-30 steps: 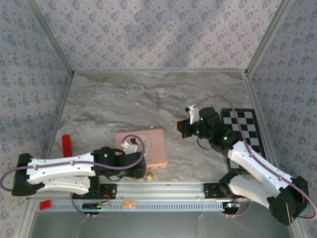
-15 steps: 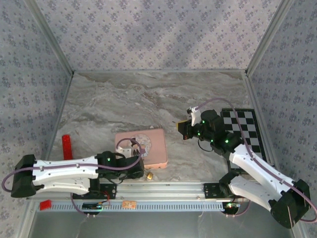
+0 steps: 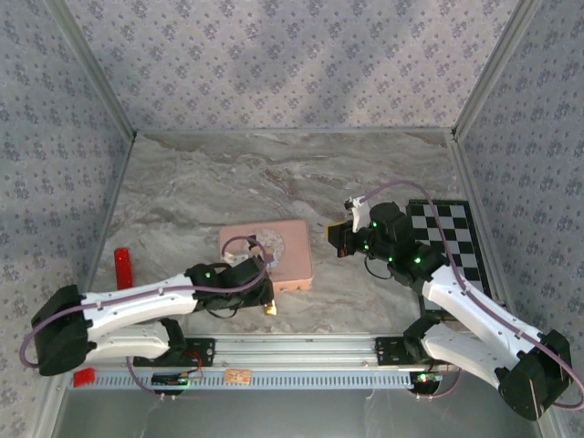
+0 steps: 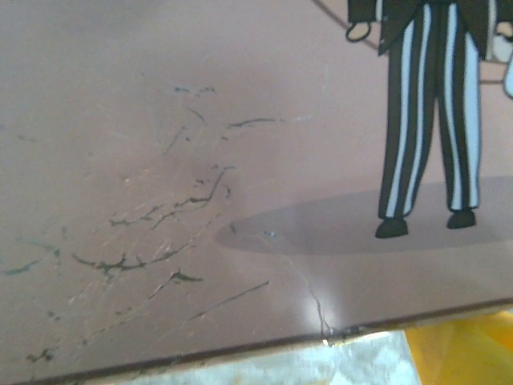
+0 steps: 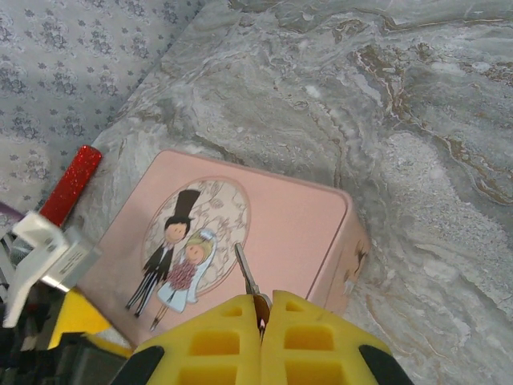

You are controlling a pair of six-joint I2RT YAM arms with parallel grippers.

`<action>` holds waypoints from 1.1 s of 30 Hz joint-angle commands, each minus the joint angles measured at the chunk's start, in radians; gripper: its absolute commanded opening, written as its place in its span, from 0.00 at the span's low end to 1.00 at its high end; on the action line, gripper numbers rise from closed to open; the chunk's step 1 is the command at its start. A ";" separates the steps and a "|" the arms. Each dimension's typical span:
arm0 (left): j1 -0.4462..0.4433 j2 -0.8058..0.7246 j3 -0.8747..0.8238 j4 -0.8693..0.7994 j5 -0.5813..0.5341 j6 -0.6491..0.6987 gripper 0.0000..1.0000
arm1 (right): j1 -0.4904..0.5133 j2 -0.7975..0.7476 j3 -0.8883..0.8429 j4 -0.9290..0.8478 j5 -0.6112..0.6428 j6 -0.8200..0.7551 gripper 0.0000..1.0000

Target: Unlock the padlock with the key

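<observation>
bench: grey marbled bench [image 3: 228, 182], papered walls.
right pincer [image 5: 262, 313]: together, clamped on the key [image 5: 246, 274], parked right of the pink tin [image 3: 287, 255].
left pincer [image 3: 263, 294]: apart, nosed against the tin's near edge.
padlock [image 3: 271, 310]: on the bench, just beside our left pincer.
changed: left arm swung forward; tin and padlock shifted away with it.
means: we're positioning the padlock; the key is well apart from it.

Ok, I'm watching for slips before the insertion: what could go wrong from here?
The right end effector pinches the thin key by one end, so it may twist or slip on contact. The open left end effector sits very close to the pink tin and may shove it instead of catching the tiny padlock nearby.
</observation>
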 commanded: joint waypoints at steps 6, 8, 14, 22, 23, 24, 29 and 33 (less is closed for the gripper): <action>0.159 0.153 0.113 0.170 0.000 0.307 0.89 | 0.005 0.009 0.012 0.009 0.010 0.009 0.00; 0.190 0.184 0.133 0.187 -0.002 0.356 0.90 | 0.006 0.014 0.011 0.016 0.010 0.013 0.00; 0.295 0.267 0.160 0.329 0.089 0.453 0.90 | 0.007 0.031 0.009 0.026 0.020 0.021 0.00; 0.381 0.402 0.264 0.423 0.153 0.571 0.93 | 0.009 0.050 0.009 0.029 0.034 0.027 0.00; 0.396 0.412 0.272 0.431 0.167 0.575 0.93 | 0.009 0.050 0.007 0.029 0.036 0.027 0.00; 0.411 0.417 0.277 0.442 0.187 0.579 0.93 | 0.009 0.048 0.004 0.030 0.040 0.029 0.00; 0.429 0.392 0.279 0.468 0.246 0.618 0.94 | 0.010 0.044 -0.011 0.034 0.047 0.040 0.00; 0.429 0.318 0.195 0.533 0.318 0.645 0.95 | 0.011 0.045 -0.021 0.038 0.049 0.047 0.00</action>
